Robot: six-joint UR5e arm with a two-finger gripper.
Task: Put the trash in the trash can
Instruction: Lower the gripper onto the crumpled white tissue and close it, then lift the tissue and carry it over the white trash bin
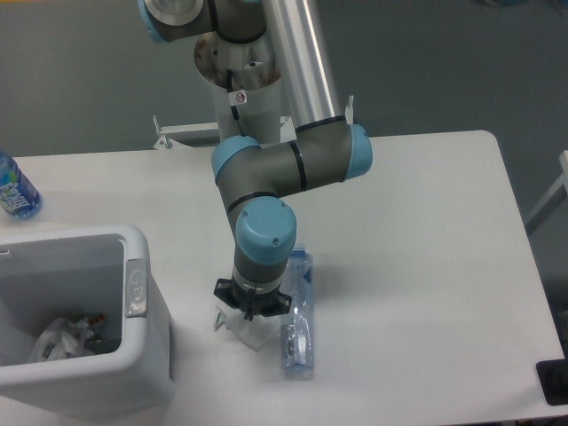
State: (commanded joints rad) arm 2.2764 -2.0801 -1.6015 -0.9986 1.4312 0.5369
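The crumpled white wrapper (248,330) lies on the table right under my gripper (251,311). The gripper points straight down onto it, its black finger links drawn in close around the wrapper's top, and the wrist hides the fingertips. The clear crinkled water bottle (298,333) lies on its side just right of the wrapper, touching or almost touching the gripper. The white trash can (142,355) stands at the front left, a short gap left of the gripper, with its grey handle plate (136,287) facing the gripper.
Crumpled plastic (64,342) lies inside the can. A deep-blue bottle (14,188) stands at the table's far left edge. The arm's base column (241,89) rises behind the table's back edge. A dark object (555,383) sits off the front right corner.
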